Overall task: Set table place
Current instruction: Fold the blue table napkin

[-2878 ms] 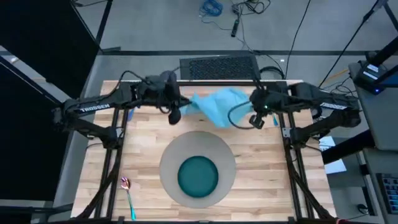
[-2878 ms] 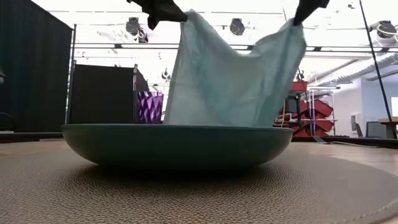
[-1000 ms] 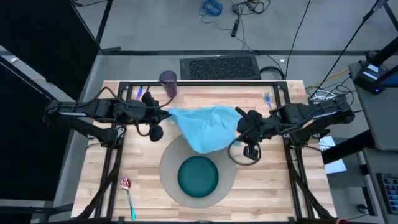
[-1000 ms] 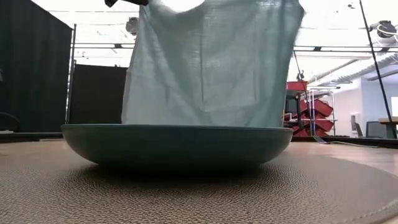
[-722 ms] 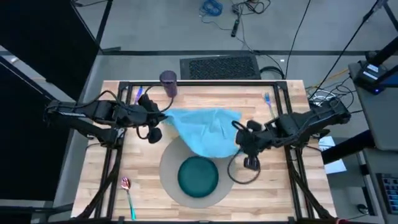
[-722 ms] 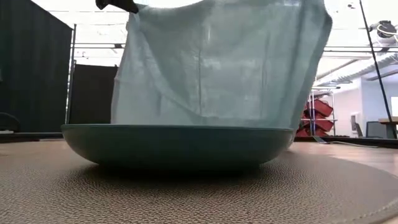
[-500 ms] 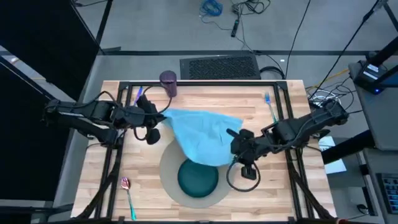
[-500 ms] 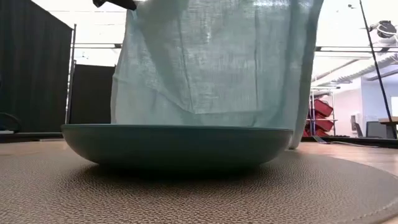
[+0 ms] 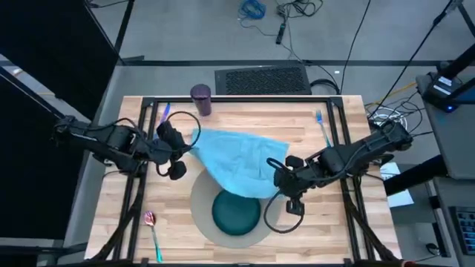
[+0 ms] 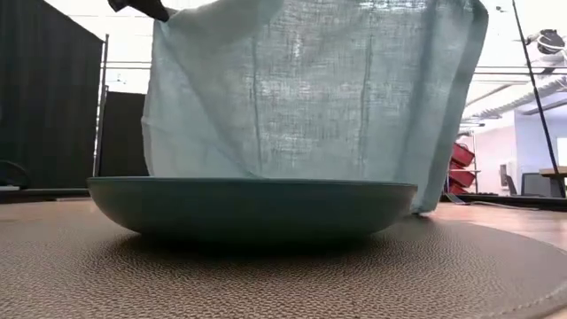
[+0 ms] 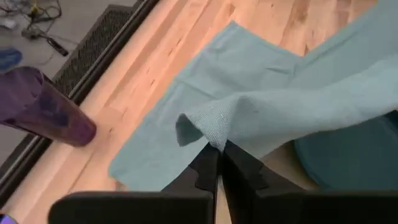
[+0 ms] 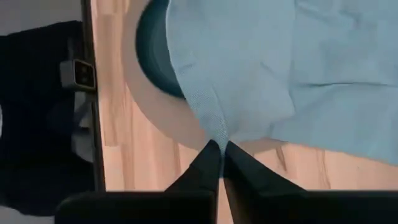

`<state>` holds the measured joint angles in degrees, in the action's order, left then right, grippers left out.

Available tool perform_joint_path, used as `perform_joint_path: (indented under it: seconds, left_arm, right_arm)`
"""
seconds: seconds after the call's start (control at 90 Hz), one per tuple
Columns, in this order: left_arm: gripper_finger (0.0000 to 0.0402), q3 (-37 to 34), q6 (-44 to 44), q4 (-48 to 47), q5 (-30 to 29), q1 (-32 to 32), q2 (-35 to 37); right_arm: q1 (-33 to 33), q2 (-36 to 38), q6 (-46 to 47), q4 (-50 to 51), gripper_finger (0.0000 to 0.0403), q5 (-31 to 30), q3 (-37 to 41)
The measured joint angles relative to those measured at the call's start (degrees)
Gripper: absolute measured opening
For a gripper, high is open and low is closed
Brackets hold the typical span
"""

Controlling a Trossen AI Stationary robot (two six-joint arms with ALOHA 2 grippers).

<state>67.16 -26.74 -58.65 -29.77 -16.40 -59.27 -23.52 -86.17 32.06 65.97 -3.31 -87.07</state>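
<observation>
— Napkin [image 9: 239,162] hangs mid-frame over the plate [image 9: 236,210]; left jaws [image 9: 185,145] and right jaws [image 9: 278,172] each pinch a corner.
— What's left?
— Napkin, top-edge cup [image 9: 200,99] and fork [image 9: 320,126], lower-left spoon [image 9: 152,230] on the surface [image 9: 319,230].

Two dark arms reach inward from opposite sides, elbows bent. The left hand [image 9: 190,143] and the right hand [image 9: 279,172] are each pinched closed on a corner of the napkin [image 9: 236,162] stretched between them.
</observation>
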Motion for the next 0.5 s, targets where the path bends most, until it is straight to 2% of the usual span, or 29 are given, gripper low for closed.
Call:
perform_joint_path:
  seconds: [0.122,0.322,0.5]
  left_arm:
    - [0.0,0.0,0.0,0.0,-1.7,-0.2,0.0]
    - [0.0,0.0,0.1,-1.9,-4.8,1.4,0.0]
    - [0.0,0.0,-1.0,-5.5,-7.9,2.3,0.0]
  right_arm:
    - [1.1,0.0,-0.2,1.5,0.0,-2.0,0.0]
    - [6.3,0.0,-4.1,2.8,0.0,3.5,0.0]
    - [13.2,0.1,-5.5,7.2,0.0,2.6,0.0]
